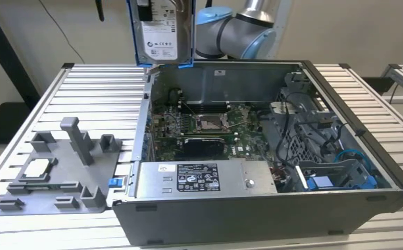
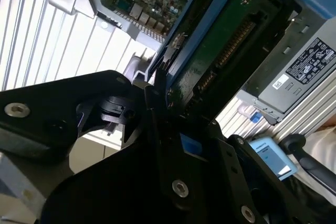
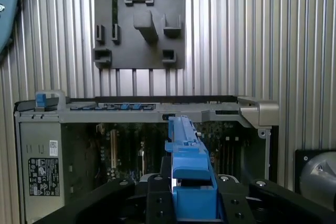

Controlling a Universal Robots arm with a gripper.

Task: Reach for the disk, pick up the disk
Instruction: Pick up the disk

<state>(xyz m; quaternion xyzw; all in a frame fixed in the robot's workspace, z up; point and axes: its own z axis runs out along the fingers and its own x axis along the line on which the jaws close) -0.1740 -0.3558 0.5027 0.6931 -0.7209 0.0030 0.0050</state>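
silver-grey disk (image 1: 161,32), white label, blue bracket; upright in air above computer case (image 1: 271,208)

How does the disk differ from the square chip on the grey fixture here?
The disk hangs upright above the case's rear wall; the chip lies flat in the grey fixture. The disk wears a blue bracket and white label; the chip is bare. Both are silver-grey.
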